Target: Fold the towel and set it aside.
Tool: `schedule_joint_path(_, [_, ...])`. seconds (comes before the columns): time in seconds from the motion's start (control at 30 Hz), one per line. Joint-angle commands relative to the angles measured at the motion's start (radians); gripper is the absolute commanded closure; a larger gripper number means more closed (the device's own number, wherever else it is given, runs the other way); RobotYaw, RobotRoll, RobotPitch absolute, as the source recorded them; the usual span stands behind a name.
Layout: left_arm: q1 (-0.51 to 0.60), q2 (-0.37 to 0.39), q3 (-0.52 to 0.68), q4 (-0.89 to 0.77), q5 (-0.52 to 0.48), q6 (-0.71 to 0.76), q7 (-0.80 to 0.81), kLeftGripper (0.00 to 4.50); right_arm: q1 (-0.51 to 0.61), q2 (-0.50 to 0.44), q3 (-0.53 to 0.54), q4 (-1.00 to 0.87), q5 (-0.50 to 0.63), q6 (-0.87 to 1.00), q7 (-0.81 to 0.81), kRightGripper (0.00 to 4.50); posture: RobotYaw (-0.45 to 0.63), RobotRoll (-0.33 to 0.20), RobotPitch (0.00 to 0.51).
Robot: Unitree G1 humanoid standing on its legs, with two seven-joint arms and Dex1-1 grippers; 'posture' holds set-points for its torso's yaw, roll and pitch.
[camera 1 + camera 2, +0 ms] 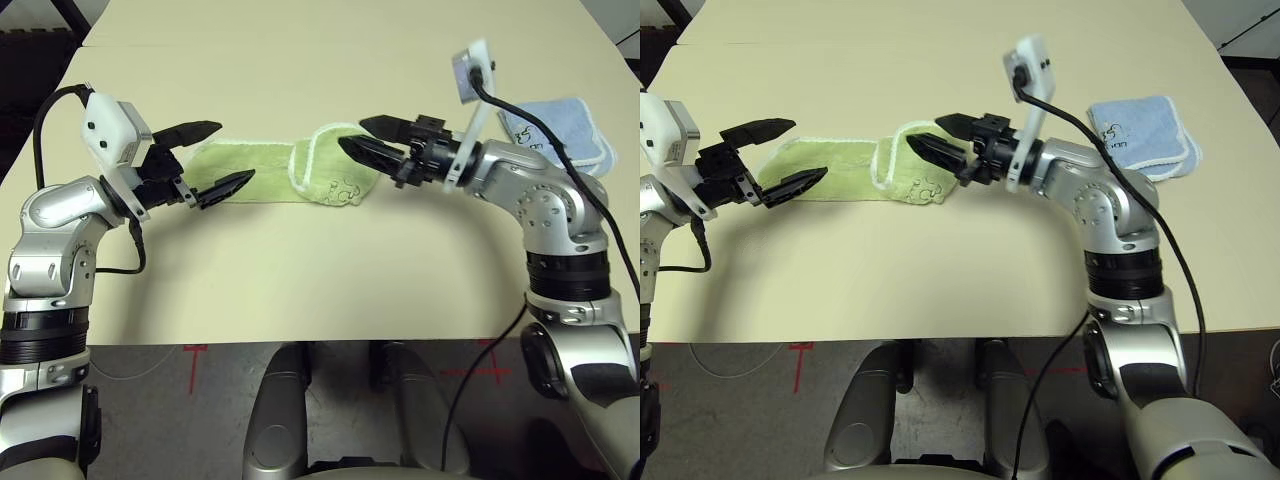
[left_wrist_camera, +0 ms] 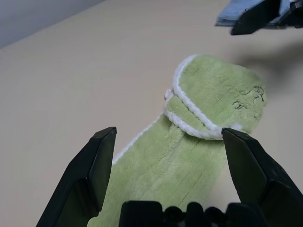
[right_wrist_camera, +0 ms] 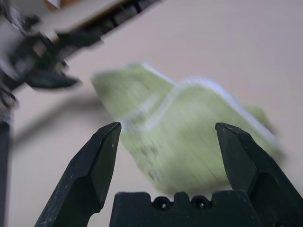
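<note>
Two open grippers, towel (image 1: 285, 168) lying between

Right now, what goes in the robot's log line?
towel: partly folded, on table | left hand: open, empty | right hand: open, empty

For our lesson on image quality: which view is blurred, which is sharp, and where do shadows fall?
Right wrist view: the green towel is smeared by blur. Left wrist view: the towel's white edging and dark mark are sharp. Left eye view: the right gripper casts a soft shadow on the table.
</note>
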Motion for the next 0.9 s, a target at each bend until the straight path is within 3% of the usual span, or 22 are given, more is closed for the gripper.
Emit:
schedule_joint_path(0.03, [-0.011,-0.01,0.005,0.0,-0.005,0.028,0.023,0.0,0.066,-0.032,0.039,0.007,-0.06,-0.134,0.074,0.02,0.08,0.0,0.289])
schedule_joint_path(0.5, [0.011,-0.014,0.061,-0.058,-0.024,0.139,0.137,0.0,0.089,-0.057,0.074,0.121,-0.128,-0.328,0.216,0.02,0.12,0.0,0.286])
schedule_joint_path(0.73, [0.045,-0.008,0.091,-0.106,-0.034,0.241,0.209,0.0,0.074,-0.068,0.086,0.188,-0.16,-0.446,0.324,0.02,0.13,0.0,0.287])
schedule_joint_path(0.9, [0.055,-0.034,0.152,-0.153,-0.072,0.398,0.348,0.0,0.05,-0.07,0.089,0.244,-0.189,-0.493,0.354,0.02,0.14,0.0,0.29])
